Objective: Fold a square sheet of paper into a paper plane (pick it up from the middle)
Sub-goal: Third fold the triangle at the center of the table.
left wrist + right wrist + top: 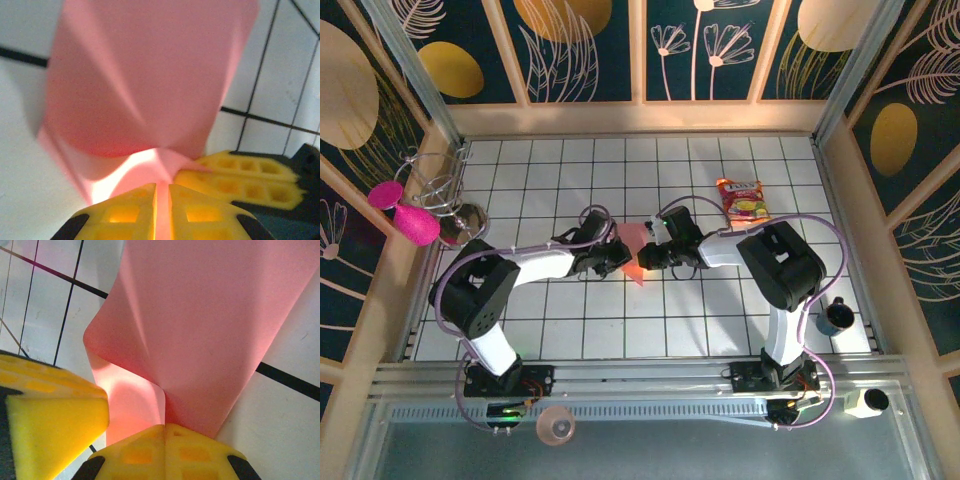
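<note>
Pinching the square sheet of paper [632, 247] from either side, the left tool [161, 192] and right tool [165, 432] meet tip to tip near the middle of the tiled tabletop [720, 310]. Each has its yellow fingers closed almost flat on a fold of the pink sheet. The sheet is creased and bowed, fanning out from both tools; a snack packet [743, 200] lies apart, to the far right.
</note>
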Controlling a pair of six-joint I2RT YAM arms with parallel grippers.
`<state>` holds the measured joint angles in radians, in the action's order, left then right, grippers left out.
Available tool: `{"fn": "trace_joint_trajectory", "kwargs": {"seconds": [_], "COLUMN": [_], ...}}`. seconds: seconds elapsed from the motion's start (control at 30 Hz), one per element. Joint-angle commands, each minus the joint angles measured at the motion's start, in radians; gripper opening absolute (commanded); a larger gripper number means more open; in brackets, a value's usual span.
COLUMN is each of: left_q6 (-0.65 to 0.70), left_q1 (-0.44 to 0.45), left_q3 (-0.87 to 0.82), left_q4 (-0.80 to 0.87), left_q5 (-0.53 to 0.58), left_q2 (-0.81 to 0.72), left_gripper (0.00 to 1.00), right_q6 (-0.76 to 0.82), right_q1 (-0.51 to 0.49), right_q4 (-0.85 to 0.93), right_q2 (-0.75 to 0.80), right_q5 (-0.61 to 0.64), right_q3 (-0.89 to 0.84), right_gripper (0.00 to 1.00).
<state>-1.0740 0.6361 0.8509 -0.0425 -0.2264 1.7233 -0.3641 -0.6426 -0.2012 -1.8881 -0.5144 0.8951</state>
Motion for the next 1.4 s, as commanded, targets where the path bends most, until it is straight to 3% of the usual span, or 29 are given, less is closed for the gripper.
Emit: {"fn": "trace_joint_trajectory", "kwargs": {"seconds": [0.0, 0.4, 0.67, 0.8, 1.03, 1.37], "left_q6": [0.036, 0.051, 0.038, 0.033, -0.005, -0.035], "left_q1": [0.005, 0.005, 0.005, 0.006, 0.006, 0.006], "left_q3": [0.03, 0.025, -0.014, -0.019, -0.02, -0.019], "left_q4": [0.055, 0.098, 0.091, 0.077, 0.01, -0.051], "left_q5": [0.023, 0.064, 0.076, 0.071, 0.06, 0.032], "left_q2": [0.044, 0.106, 0.113, 0.118, 0.125, 0.137], "left_gripper": [0.14, 0.12, 0.09, 0.09, 0.09, 0.08], "right_q6": [0.025, 0.019, -0.052, -0.073, -0.141, -0.262], "right_q1": [-0.02, -0.021, 0.004, 0.022, -0.005, -0.078], "right_q4": [0.046, 0.055, 0.085, 0.127, 0.139, 0.232], "right_q2": [-0.033, -0.025, 0.127, 0.201, 0.232, 0.121], "right_q5": [0.033, 0.041, 0.067, 0.114, 0.042, 0.023], "right_q3": [-0.002, 0.002, -0.004, -0.013, -0.03, 0.067], "right_gripper": [0.0, 0.0, 0.31, 0.34, 0.21, 0.03]}}
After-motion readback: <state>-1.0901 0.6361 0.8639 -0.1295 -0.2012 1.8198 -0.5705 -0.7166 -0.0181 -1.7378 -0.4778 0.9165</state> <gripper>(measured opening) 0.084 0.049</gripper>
